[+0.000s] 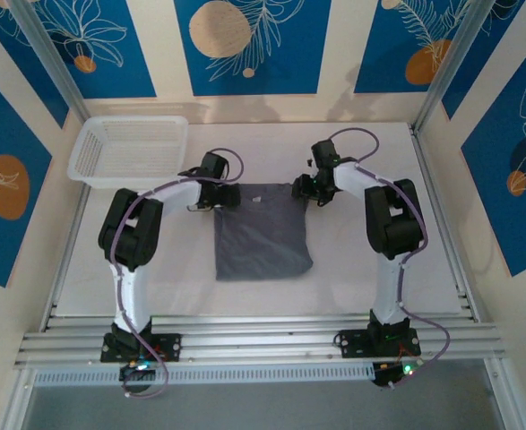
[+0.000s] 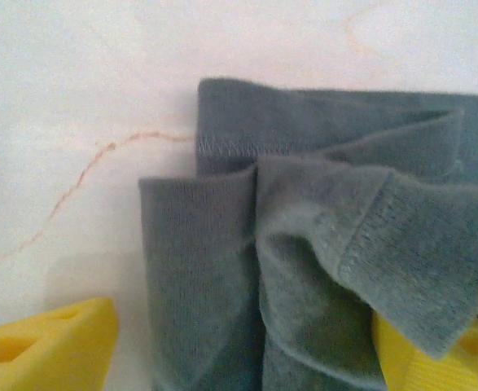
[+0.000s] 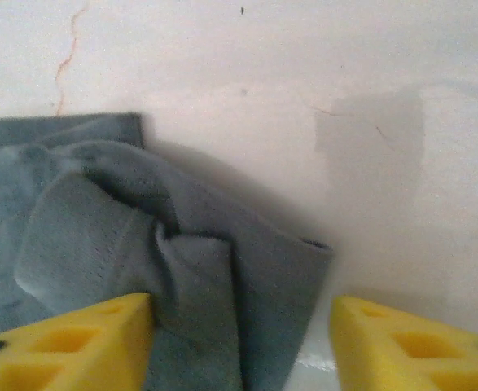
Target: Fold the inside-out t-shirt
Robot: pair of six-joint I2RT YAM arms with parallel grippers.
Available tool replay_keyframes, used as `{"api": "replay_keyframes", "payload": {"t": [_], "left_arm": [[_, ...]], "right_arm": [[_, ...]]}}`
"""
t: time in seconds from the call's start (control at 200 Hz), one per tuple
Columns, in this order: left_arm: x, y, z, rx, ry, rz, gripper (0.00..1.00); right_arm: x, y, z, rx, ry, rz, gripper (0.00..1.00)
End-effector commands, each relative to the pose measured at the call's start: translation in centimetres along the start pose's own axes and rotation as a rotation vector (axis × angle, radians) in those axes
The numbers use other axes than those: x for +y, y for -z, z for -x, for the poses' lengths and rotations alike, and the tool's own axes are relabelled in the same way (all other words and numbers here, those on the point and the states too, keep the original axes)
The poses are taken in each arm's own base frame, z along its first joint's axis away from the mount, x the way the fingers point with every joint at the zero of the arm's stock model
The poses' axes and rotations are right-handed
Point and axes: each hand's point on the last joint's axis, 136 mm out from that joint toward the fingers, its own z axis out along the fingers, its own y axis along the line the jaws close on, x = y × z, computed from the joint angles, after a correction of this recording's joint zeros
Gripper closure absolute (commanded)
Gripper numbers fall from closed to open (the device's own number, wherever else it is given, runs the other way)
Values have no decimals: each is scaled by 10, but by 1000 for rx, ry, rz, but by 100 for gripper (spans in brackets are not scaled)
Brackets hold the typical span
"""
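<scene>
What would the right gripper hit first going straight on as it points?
Likely the t-shirt corner bunched between the right gripper's open jaws, then the table; depth is unclear.

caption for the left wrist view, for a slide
Left pincer open around a bunched corner of the grey t-shirt on the white table

Far-left corner: white basket (image 1: 130,148); its walls bar low passage.
Centre: folded t-shirt (image 1: 261,235), lying flat; open above.
Shirt's far corners: left gripper (image 1: 221,195) and right gripper (image 1: 304,190) stand there.
Near strip of table (image 1: 263,300): bare, free passage along the shirt's near edge.
</scene>
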Motion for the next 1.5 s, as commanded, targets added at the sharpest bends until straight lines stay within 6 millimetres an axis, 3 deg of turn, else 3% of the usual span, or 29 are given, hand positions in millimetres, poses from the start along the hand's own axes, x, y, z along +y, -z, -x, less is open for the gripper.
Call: {"api": "replay_keyframes", "payload": {"t": [0.0,0.125,0.32,0.5,0.545,0.61,0.635,0.705,0.78,0.91,1.005,1.085,1.165,1.245,1.41,1.495], "left_arm": [[-14,-14,14,-11,20,-124,21],[-26,-25,11,12,27,-195,28],[-41,-32,7,32,18,-290,54],[-62,-17,28,-17,20,-396,73],[-63,-13,35,-32,21,-408,82],[-68,-3,48,-68,13,-428,100],[-71,2,54,-85,6,-441,100],[-83,26,77,-140,-22,-493,100],[-94,66,109,-224,-45,-536,100],[-105,170,167,-412,-41,-633,100],[-111,246,181,-527,-59,-697,100],[-109,276,169,-562,-57,-720,100],[-100,272,143,-539,-23,-723,100],[-88,242,101,-454,20,-706,100],[-56,163,-10,-209,132,-633,100],[-39,144,-52,-146,190,-603,100]], "right_arm": [[5,-10,-5,57,0,28,52],[8,-17,-7,81,-7,44,61],[13,-15,-8,97,-14,68,80],[21,5,2,66,-1,106,95],[25,12,6,54,5,118,100],[33,25,13,29,22,150,100],[37,32,18,13,30,165,100],[47,53,34,-35,50,188,100],[59,89,59,-110,61,231,100],[89,190,109,-325,109,336,100],[109,263,122,-478,173,403,100],[115,295,116,-547,202,431,100],[120,298,95,-551,213,497,100],[111,269,60,-506,192,514,100],[72,199,-19,-371,47,488,100],[61,176,-57,-290,5,480,100]]}}
